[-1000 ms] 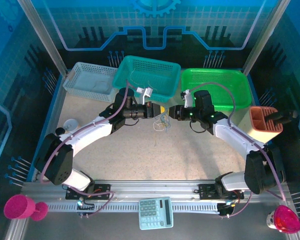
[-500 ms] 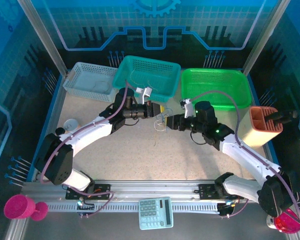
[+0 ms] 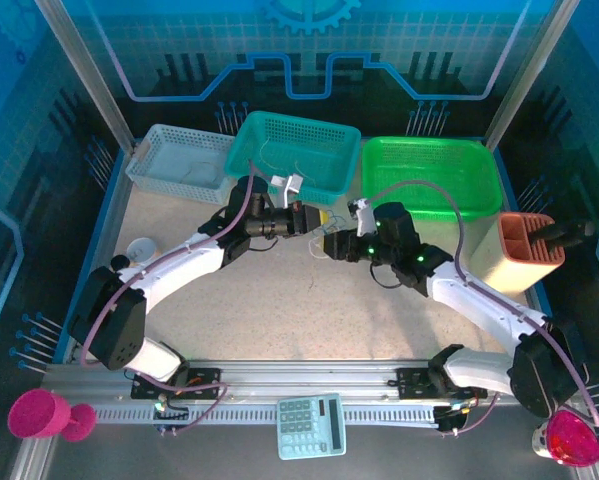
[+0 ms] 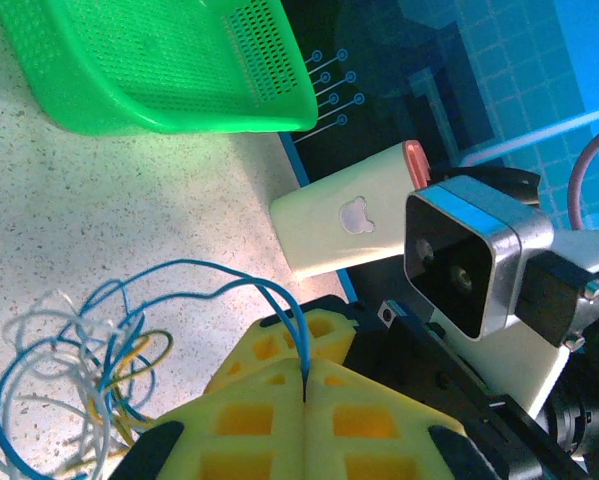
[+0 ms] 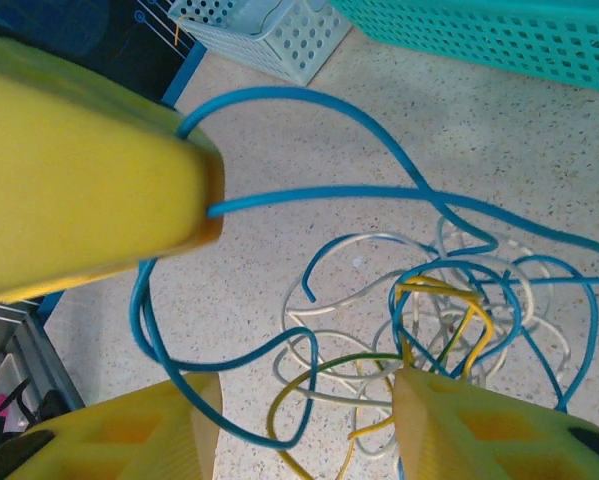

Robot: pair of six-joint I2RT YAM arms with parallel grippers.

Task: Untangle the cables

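The cables [image 5: 434, 300] are a tangle of thin blue, white and yellow strands on the speckled table, also seen in the left wrist view as the cables [image 4: 74, 365]. My left gripper [image 4: 306, 378] is shut on one blue strand that arches up out of the tangle. In the right wrist view the left gripper's yellow finger [image 5: 79, 160] pinches that blue strand at upper left. My right gripper [image 5: 304, 425] is open, its yellow fingers [image 5: 479, 430] standing either side of several loops, not clamped. From above, the left gripper [image 3: 319, 219] and right gripper [image 3: 331, 240] nearly meet.
Behind the grippers stand a white basket [image 3: 184, 160], a teal basket [image 3: 294, 150] and a green basket [image 3: 434, 175]. A cream and orange holder [image 3: 529, 250] is at the right edge. A calculator [image 3: 311, 425] lies on the front rail.
The right arm has swung left and closer to the left gripper, and its jaws have widened over the tangle. The left gripper has kept its hold and place.
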